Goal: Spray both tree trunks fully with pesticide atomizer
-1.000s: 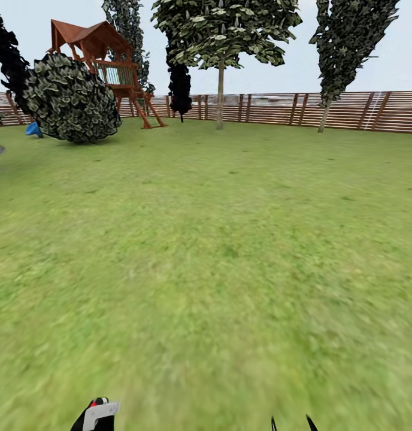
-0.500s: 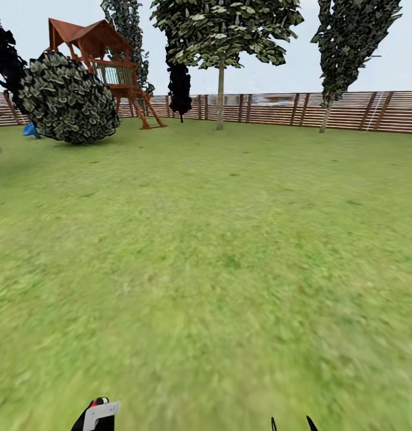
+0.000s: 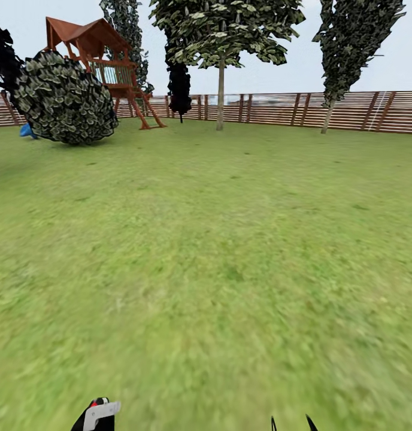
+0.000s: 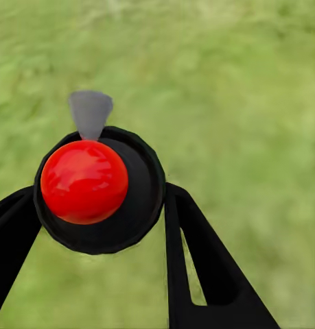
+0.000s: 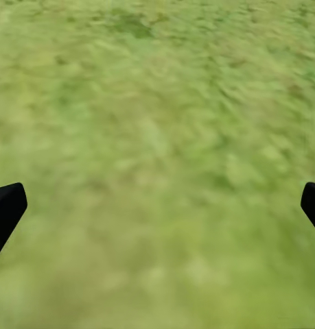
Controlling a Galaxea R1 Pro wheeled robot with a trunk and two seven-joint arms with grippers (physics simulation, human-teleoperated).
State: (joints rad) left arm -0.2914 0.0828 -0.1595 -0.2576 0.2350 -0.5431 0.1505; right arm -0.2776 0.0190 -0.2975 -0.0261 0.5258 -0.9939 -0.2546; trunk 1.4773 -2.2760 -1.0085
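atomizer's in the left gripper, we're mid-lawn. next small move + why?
Probably keep rolling straight ahead toward the pale-trunked tree by the fence. The left gripper is shut on the pesticide atomizer, so pickup is done, and the right gripper is open over grass. A broad stretch of lawn lies before that trunk, likely too far to spray.

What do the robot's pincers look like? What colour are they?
Both are plain black. The left pincer has flat, tapering fingers, and one has a long slot cut through it, so grass shows through. The right pincer shows two dark fingertips at the sides of its wrist view, and two thin pointed black tips in the head view. No cables or markings show.
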